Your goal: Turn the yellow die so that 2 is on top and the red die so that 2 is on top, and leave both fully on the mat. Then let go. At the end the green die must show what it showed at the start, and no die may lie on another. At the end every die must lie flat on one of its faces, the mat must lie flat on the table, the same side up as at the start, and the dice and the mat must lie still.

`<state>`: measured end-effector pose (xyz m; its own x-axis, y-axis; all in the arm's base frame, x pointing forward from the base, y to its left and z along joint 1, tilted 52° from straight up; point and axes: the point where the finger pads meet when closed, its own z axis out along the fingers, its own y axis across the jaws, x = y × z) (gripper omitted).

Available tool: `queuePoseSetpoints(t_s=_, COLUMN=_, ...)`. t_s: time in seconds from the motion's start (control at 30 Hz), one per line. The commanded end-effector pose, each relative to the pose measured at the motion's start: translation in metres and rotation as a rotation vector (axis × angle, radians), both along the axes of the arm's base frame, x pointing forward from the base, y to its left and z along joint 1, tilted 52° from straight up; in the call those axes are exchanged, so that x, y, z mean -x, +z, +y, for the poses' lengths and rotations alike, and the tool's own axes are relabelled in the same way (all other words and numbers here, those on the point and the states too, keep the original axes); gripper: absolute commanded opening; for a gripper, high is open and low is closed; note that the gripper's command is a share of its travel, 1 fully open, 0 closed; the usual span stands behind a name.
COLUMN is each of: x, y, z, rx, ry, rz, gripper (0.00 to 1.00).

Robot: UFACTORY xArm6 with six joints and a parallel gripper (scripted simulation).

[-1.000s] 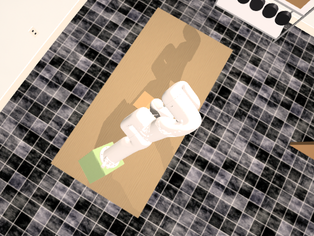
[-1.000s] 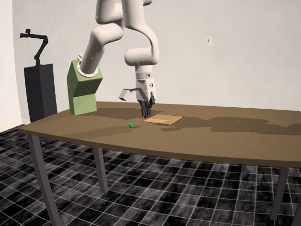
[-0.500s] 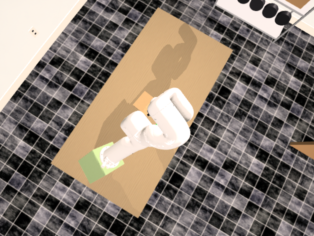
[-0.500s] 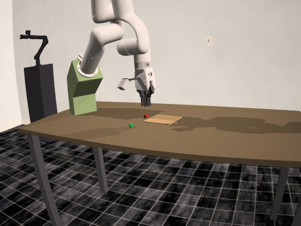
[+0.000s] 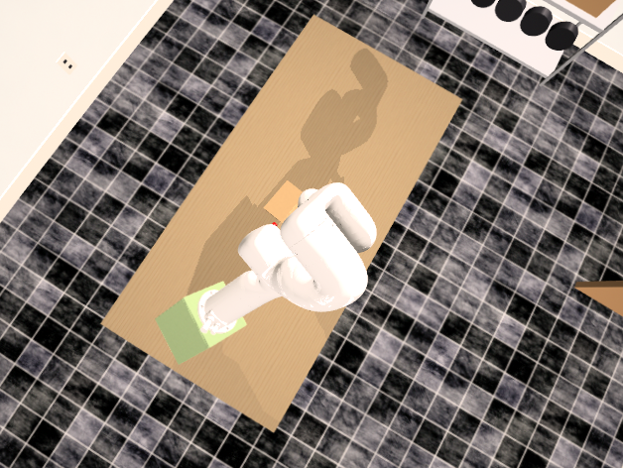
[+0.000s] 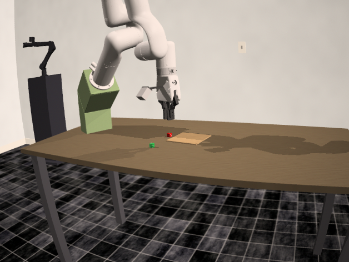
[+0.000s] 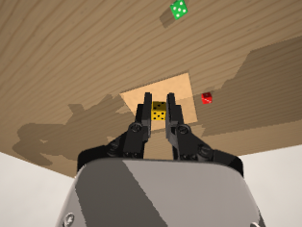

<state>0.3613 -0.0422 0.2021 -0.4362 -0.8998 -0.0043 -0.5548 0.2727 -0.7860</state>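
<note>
My gripper (image 6: 168,118) (image 7: 159,102) is shut on the yellow die (image 7: 159,111), held well above the table. In the wrist view one die face shows what looks like five black pips; the other face is hard to read. The fingers hide this die in the exterior view. The pale orange mat (image 5: 285,198) (image 6: 189,137) (image 7: 178,87) lies flat, beyond the fingertips in the wrist view. The red die (image 5: 274,224) (image 6: 169,135) (image 7: 207,98) lies on the table just off the mat's edge; its pips are too small to read. The green die (image 6: 151,145) (image 7: 179,10) lies apart on the table, five white pips up.
The wooden table (image 5: 321,55) (image 6: 253,166) carries the green arm base (image 5: 181,329) (image 6: 98,121) at one end. The arm hides part of the mat and the green die in the top view. Arm shadows fall across the table.
</note>
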Motion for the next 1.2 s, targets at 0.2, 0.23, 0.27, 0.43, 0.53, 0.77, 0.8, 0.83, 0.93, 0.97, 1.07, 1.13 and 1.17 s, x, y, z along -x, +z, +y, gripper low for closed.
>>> queuePoseSetpoints(t_s=0.2, x=-0.001, y=0.001, z=0.001, rx=0.014, ry=0.013, rz=0.01, gripper=0.11)
queuePoseSetpoints(t_s=0.23, x=-0.002, y=0.0, z=0.003, rx=0.026, ry=0.025, rz=0.018, gripper=0.11)
queuePoseSetpoints(t_s=0.27, x=-0.003, y=0.0, z=0.004, rx=0.044, ry=0.042, rz=0.029, gripper=0.11)
queuePoseSetpoints(t_s=0.43, x=-0.012, y=-0.003, z=0.017, rx=0.171, ry=0.166, rz=0.109, gripper=0.11)
queuePoseSetpoints(t_s=0.53, x=-0.015, y=-0.004, z=0.022, rx=0.217, ry=0.211, rz=0.138, gripper=0.11)
queuePoseSetpoints(t_s=0.77, x=-0.027, y=-0.009, z=0.041, rx=0.391, ry=0.38, rz=0.239, gripper=0.11)
queuePoseSetpoints(t_s=0.8, x=-0.029, y=-0.01, z=0.045, rx=0.427, ry=0.414, rz=0.259, gripper=0.11)
queuePoseSetpoints(t_s=0.83, x=-0.031, y=-0.011, z=0.048, rx=0.452, ry=0.439, rz=0.273, gripper=0.11)
queuePoseSetpoints(t_s=0.93, x=-0.035, y=-0.013, z=0.057, rx=0.53, ry=0.514, rz=0.315, gripper=0.11)
queuePoseSetpoints(t_s=0.97, x=-0.037, y=-0.014, z=0.06, rx=0.555, ry=0.538, rz=0.328, gripper=0.11)
queuePoseSetpoints(t_s=1.07, x=-0.038, y=-0.015, z=0.063, rx=0.581, ry=0.563, rz=0.342, gripper=0.11)
queuePoseSetpoints(t_s=1.13, x=-0.043, y=-0.018, z=0.075, rx=0.677, ry=0.653, rz=0.391, gripper=0.11)
queuePoseSetpoints(t_s=1.17, x=-0.044, y=-0.019, z=0.076, rx=0.684, ry=0.66, rz=0.394, gripper=0.11)
